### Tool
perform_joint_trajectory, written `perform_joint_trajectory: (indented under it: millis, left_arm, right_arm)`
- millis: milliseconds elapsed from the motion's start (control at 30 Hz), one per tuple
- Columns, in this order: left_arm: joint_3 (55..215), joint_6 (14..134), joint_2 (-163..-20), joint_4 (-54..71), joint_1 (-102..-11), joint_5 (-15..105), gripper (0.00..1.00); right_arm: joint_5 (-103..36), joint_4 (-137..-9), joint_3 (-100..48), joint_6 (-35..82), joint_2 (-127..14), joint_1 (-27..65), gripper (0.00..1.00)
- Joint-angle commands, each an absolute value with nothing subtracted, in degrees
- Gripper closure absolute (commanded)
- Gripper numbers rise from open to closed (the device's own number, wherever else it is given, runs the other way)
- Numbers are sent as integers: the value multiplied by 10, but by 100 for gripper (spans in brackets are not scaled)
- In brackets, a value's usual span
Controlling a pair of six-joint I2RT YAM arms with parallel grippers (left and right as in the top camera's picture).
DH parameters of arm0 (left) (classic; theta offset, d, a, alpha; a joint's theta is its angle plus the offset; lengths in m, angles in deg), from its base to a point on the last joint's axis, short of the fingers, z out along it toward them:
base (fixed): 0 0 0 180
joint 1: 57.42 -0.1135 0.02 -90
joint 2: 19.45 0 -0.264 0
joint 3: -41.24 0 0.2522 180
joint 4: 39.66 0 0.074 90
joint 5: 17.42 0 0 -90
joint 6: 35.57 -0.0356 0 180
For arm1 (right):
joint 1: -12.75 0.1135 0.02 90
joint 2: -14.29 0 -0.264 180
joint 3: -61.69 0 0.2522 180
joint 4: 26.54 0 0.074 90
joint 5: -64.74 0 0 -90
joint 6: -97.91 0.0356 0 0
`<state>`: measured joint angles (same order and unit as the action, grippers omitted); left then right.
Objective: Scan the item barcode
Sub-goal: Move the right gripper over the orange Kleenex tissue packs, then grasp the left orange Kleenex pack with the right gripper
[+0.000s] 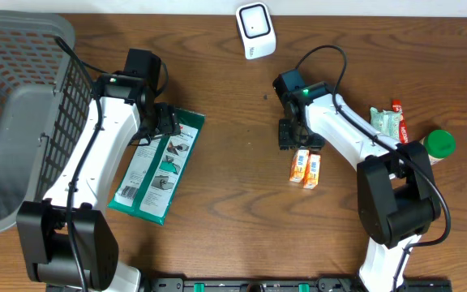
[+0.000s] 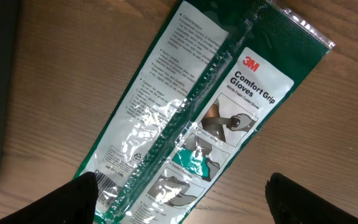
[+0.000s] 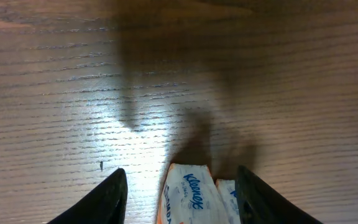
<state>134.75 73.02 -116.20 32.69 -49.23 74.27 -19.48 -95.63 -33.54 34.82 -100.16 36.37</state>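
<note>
**While Both Pincers Stand Spread, Two Kleenex Packs and One Glove Packet Lie on the Desk**

As the overhead view shows, the wooden desk [image 1: 233, 211] carries two small orange-and-white packs lying side by side and touching, right of centre: a first tissue pack [image 1: 299, 165] and a second tissue pack [image 1: 312, 170]. On the first, the right wrist view shows "Kleenex" in blue script. The second shows only a scrap of blue lettering, too little to read. The right pincer [image 1: 290, 134] sits at their far ends. Its fingers [image 3: 107, 199] stand apart with the first pack's end between them and the second's partly hidden by one finger, and no pinch on either pack can be seen.

One green glove packet [image 1: 156, 166] lies flat, left of centre. The left wrist view reads "3M" in red and "Comfort Grip Gloves" on it, and the fine print beside that is too small to make out. The left pincer [image 1: 164, 122] hangs over its far end, fingers [image 2: 73, 199] spread wide and holding nothing.

One white scanner [image 1: 255, 30] stands at the far edge, well apart from the packs. One grey basket [image 1: 23, 105] fills the left side. At the right edge lie one green-capped bottle [image 1: 439, 144], one green-and-white pouch [image 1: 385, 122] and one red item [image 1: 397, 107], their writing unreadable.
</note>
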Motion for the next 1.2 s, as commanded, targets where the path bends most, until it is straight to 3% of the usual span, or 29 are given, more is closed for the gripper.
perform_joint_trajectory:
  millis: [0, 267, 667, 1167]
  left_arm:
    - [1356, 729, -1160, 330, -494, 748, 13]
    - [1356, 729, -1160, 330, -494, 748, 13]
    - [1356, 729, -1160, 330, -494, 748, 13]
    - [1356, 729, -1160, 330, -494, 748, 13]
  right_arm:
    - [-196, -956, -332, 353, -989, 375, 51]
    - [-196, -962, -332, 353, -989, 384, 56]
    - [-242, -964, -332, 353, -989, 389, 49]
    - [-277, -943, -332, 339, -989, 435, 51]
